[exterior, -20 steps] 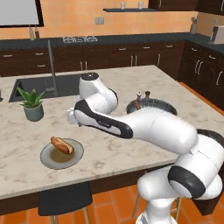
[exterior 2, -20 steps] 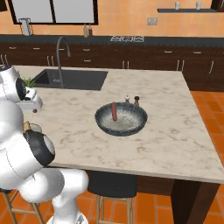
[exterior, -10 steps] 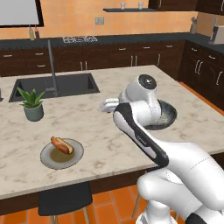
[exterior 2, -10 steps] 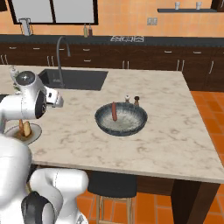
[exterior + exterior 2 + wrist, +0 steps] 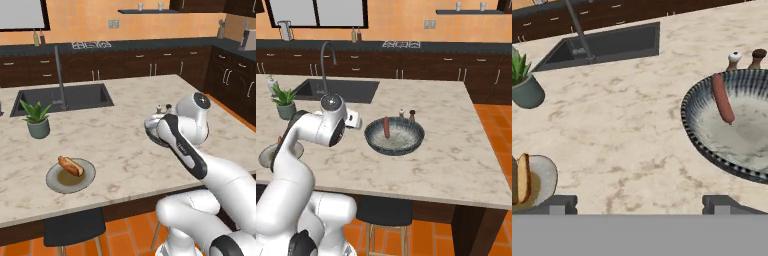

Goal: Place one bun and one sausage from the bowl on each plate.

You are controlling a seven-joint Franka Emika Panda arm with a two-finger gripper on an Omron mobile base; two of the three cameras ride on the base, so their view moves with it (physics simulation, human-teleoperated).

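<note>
Hovering over bare marble counter [image 5: 456, 165] between plate [image 5: 70, 176] and bowl [image 5: 394, 137], gripper [image 5: 640, 202] pointing down, jaws standing wide apart, gripping nothing; lying in bowl's far-left part, one sausage [image 5: 386, 127], leaning against the rim; sitting on the olive-brown plate near the counter's near-left edge, a bun; standing just beyond the bowl, two small shakers [image 5: 406, 115]; resting far left by the sink [image 5: 62, 97], a potted plant [image 5: 37, 119]; rising beside the sink, a faucet [image 5: 326, 55].
</note>
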